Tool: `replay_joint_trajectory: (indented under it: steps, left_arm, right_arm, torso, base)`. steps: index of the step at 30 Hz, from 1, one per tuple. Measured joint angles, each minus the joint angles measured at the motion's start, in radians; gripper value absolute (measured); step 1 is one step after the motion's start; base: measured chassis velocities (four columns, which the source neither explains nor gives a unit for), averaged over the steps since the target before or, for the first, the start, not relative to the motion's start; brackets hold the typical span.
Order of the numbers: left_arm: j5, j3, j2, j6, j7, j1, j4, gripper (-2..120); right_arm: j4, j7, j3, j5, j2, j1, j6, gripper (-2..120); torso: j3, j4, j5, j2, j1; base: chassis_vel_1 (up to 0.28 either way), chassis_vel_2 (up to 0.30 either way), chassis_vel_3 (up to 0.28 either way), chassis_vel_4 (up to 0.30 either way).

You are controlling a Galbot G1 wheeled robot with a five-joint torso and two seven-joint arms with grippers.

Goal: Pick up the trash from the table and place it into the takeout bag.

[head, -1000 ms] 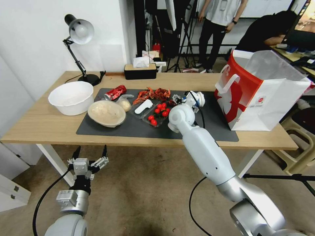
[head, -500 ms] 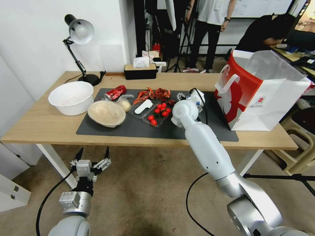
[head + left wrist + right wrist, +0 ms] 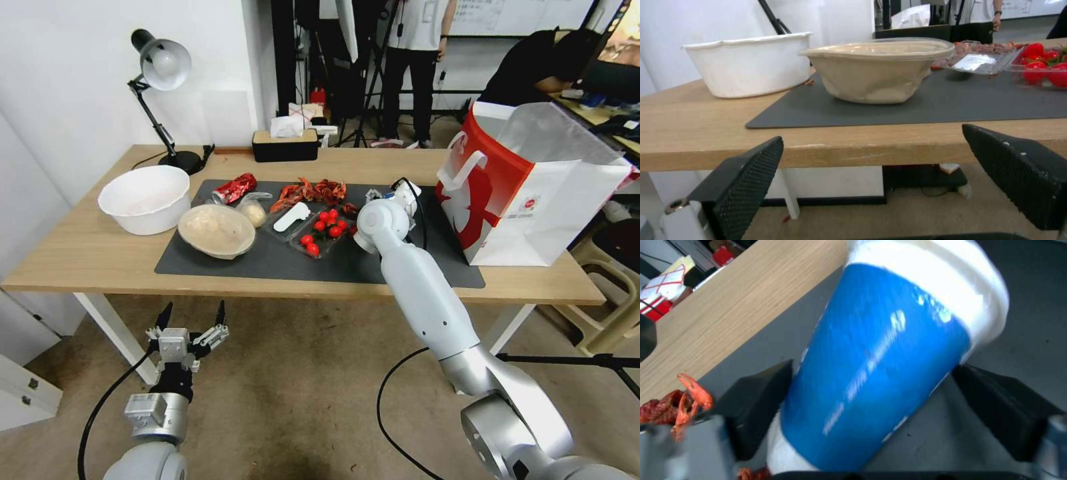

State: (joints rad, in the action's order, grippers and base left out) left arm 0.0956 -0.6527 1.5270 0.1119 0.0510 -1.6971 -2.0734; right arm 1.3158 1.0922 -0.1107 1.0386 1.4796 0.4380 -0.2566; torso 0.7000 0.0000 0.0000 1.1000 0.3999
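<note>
Since a second ago the right arm has reached further across the table (image 3: 87, 257), its wrist now nearer the takeout bag (image 3: 527, 193); the left gripper (image 3: 190, 320) has sunk slightly lower. From the head, the right arm stretches out over the dark mat (image 3: 267, 260), its wrist hiding the right gripper; the left gripper hangs below the table's near edge, fingers spread and empty. The left wrist view looks up past its wide-open fingers (image 3: 751, 173) at the lidded beige bowl (image 3: 876, 71) on the mat. In the right wrist view the blue paper cup (image 3: 889, 363) sits tilted between the right gripper (image 3: 880, 406) fingers, which are still closing on it, above the mat.
</note>
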Motion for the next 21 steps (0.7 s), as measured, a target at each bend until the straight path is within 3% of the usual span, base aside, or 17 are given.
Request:
replay_joint_trajectory:
  steps: [21]
  left_arm:
    - [0.0,0.003,-0.002,0.011,0.0,0.004,0.013,100]
  right_arm:
    - [0.023,0.005,-0.009,-0.002,-0.008,0.01,0.0,13]
  torso:
    - [0.0,0.0,0.0,0.0,0.0]
  base:
    - [0.0,0.0,0.0,0.0]
